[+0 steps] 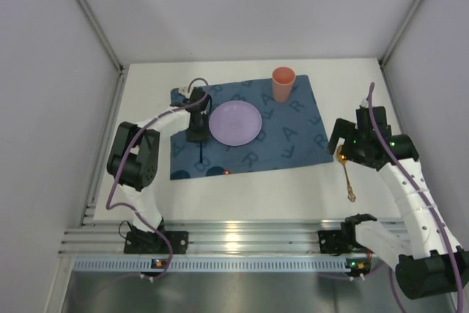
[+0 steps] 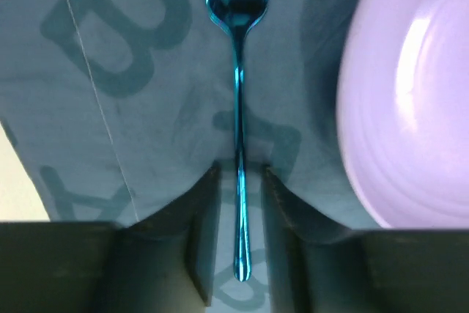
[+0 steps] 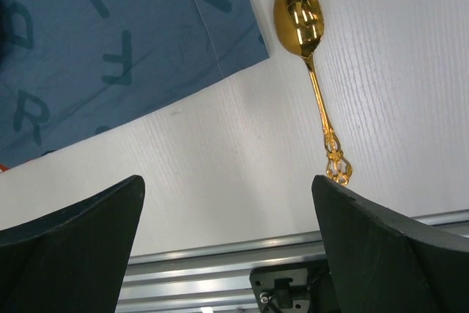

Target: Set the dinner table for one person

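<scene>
Well, plate [image 1: 235, 123] and upright cup [image 1: 283, 83] sit on placemat [image 1: 293, 137] atop dinner table [image 1: 256, 190].

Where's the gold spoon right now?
In the top external view, the gold spoon lies flat on the white dinner table, on the right side, just off the near right corner of the blue placemat.

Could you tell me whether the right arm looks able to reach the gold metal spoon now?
Probably yes: the open right gripper hovers near the gold metal spoon, which lies uncovered on the white tabletop.
</scene>
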`<state>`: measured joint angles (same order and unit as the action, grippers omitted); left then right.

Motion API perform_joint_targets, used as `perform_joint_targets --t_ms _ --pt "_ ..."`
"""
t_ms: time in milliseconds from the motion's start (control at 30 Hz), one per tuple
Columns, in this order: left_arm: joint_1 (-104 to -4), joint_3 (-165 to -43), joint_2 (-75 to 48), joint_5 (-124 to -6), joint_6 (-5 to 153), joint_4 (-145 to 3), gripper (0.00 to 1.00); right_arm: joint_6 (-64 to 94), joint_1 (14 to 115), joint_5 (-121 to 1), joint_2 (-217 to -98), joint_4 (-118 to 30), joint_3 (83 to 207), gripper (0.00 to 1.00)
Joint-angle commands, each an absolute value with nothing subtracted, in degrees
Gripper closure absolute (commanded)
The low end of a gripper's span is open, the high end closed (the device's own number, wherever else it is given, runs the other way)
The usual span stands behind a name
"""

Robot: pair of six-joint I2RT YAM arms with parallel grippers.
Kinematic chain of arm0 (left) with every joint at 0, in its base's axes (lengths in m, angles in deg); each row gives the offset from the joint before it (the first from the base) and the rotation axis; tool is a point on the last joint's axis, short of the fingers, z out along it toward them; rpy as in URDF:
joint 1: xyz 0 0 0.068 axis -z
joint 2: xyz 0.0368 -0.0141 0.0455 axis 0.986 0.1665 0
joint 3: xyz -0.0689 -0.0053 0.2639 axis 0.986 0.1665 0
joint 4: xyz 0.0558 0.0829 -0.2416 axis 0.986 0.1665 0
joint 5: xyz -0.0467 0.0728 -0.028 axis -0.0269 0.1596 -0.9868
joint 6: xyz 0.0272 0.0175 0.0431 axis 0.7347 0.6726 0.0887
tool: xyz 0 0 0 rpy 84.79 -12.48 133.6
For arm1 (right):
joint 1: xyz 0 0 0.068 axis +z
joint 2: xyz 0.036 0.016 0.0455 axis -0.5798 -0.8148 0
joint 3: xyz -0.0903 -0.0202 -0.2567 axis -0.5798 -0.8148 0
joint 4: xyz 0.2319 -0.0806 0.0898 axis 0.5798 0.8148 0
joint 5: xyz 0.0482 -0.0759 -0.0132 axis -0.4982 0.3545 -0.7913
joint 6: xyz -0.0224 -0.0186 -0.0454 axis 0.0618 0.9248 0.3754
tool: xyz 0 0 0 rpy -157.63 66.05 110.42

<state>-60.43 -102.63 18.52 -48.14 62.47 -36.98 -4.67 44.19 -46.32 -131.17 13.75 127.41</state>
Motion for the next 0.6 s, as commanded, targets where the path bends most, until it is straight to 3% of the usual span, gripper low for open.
perform_joint_targets --t_ms 0,100,333,567 --pt "-61.2 -104.6 19.4 -48.5 62.2 -41.4 0.54 -3.4 43.6 -46.9 -130.1 14.8 128.1 0.02" --pt "-61.9 -104.8 20.3 -48.4 62.0 -41.3 0.46 -3.0 43.5 -46.8 -130.5 15.0 128.4 0.02" --pt "-62.6 -108.7 14.0 -49.1 62.3 -36.2 0.46 -0.2 43.1 -38.0 -133.5 18.1 131.2 0.00" --pt "-62.5 -112.0 5.8 -54.5 59.2 -30.1 0.46 -5.2 39.8 -40.3 -137.3 12.7 123.0 0.00"
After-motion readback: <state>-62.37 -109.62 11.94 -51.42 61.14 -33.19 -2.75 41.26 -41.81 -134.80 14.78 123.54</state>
